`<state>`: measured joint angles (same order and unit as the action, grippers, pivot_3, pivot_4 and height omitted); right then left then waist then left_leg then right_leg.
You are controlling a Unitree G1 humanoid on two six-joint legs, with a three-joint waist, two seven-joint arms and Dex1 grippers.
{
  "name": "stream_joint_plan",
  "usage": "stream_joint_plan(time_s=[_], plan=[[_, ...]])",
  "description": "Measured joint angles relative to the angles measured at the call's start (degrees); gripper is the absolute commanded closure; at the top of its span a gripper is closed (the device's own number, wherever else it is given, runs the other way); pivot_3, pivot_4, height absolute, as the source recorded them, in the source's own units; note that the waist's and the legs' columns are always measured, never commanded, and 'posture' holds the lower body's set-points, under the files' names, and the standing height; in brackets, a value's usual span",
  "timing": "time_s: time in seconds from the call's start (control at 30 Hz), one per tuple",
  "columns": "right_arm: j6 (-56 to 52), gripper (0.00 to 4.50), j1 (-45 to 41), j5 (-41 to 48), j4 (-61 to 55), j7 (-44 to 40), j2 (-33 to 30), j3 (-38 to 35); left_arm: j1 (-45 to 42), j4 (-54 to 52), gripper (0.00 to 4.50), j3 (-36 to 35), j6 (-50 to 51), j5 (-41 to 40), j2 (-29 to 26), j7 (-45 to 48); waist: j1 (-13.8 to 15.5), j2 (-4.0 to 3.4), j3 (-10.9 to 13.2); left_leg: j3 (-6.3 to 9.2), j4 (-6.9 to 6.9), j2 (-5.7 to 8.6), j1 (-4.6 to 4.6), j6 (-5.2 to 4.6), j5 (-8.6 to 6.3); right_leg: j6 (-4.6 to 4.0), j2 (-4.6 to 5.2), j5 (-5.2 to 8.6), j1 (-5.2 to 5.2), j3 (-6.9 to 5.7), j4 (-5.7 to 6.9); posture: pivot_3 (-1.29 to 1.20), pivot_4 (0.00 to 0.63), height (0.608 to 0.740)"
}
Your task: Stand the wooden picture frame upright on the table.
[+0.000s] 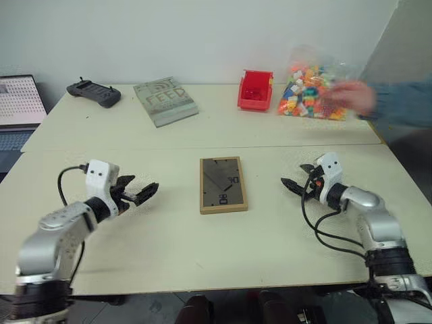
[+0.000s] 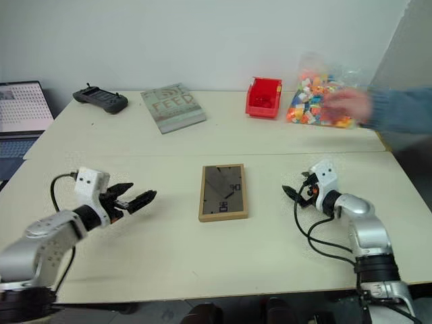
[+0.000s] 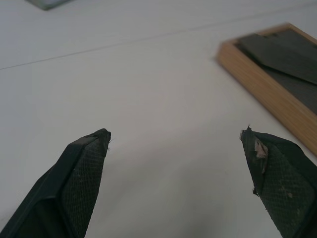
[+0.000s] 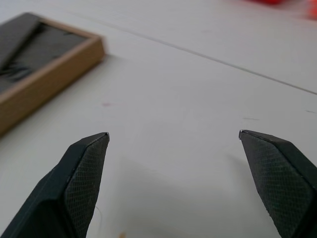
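Note:
The wooden picture frame (image 1: 222, 184) lies flat in the middle of the table (image 1: 202, 128), dark grey back panel and black prop leg facing up. My left gripper (image 1: 150, 192) hovers open to the frame's left, a short gap away, pointing toward it. On the frame's other side my right gripper (image 1: 291, 184) is open too, aimed back at the frame. The left wrist view catches the frame's light-wood edge (image 3: 270, 89) beyond my wide-apart fingertips (image 3: 91, 153). A corner of the frame (image 4: 47, 67) shows in the right wrist view. Nothing is held.
Along the far side of the table lie a grey book lettered "FEED" (image 1: 165, 100), a black controller (image 1: 94, 92), a red bin (image 1: 256, 90) and a bag of coloured bricks (image 1: 312, 91). A person's hand (image 1: 349, 98) moves in front of the bag. A laptop (image 1: 19, 108) sits at far left.

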<state>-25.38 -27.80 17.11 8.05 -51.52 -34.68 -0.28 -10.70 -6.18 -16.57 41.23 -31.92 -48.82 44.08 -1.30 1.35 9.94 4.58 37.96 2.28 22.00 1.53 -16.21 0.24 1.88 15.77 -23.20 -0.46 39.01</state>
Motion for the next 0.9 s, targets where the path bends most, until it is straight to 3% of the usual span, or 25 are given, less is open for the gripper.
stream_joint_plan(time_s=[0.17,0.33,0.37,0.5,0.67,0.9], plan=[[-4.2,0.03,-9.2,3.2,0.4,-14.4,-6.3,3.2,-6.3,2.9,0.00,3.2,0.9,-0.5,-8.7,10.6,-0.2,-0.02,0.1,0.05,-0.04,-0.01,-0.05,-0.02,-0.01,-0.02,-0.02,0.02,0.03,-0.06,-0.01,0.00,0.150,0.740],[-5.0,0.03,-15.0,3.2,4.2,-18.8,-5.9,5.0,-13.6,6.4,0.00,6.2,-0.4,1.4,-10.4,14.2,-0.3,0.00,0.1,0.02,-0.02,-0.03,0.01,-0.01,0.00,-0.02,-0.04,0.02,-0.01,-0.01,-0.03,0.00,0.150,0.740],[-4.3,0.00,-16.1,2.8,6.0,-18.9,-4.9,5.3,-14.7,7.4,0.18,7.4,-1.6,2.6,-10.1,14.2,-0.3,0.00,0.1,0.02,-0.02,-0.03,0.02,-0.01,0.00,-0.03,-0.04,0.02,-0.02,0.00,-0.02,0.00,0.150,0.740],[0.8,0.71,-18.5,-1.5,12.5,-16.0,-0.7,7.4,-18.7,11.5,0.94,10.3,-7.2,7.7,-4.3,10.5,-0.2,0.00,0.1,0.02,0.03,-0.02,0.06,0.03,0.02,-0.02,-0.02,0.01,-0.05,-0.01,0.01,0.00,0.150,0.740],[7.0,2.11,-20.6,-8.3,21.7,-6.0,5.8,9.1,-19.4,16.2,2.21,14.2,-14.6,14.3,5.3,3.6,-0.3,0.01,0.1,-0.03,0.07,0.00,0.19,0.24,0.14,-0.02,0.02,0.01,-0.18,0.04,0.03,0.00,0.150,0.740],[13.8,3.82,-20.5,-13.8,28.4,1.1,12.3,10.7,-19.6,22.7,3.82,17.5,-20.9,19.8,16.1,-2.6,-0.4,0.01,0.1,-0.02,0.16,0.01,0.43,0.25,0.15,-0.02,0.04,-0.01,-0.39,0.02,0.10,0.00,0.150,0.740]])
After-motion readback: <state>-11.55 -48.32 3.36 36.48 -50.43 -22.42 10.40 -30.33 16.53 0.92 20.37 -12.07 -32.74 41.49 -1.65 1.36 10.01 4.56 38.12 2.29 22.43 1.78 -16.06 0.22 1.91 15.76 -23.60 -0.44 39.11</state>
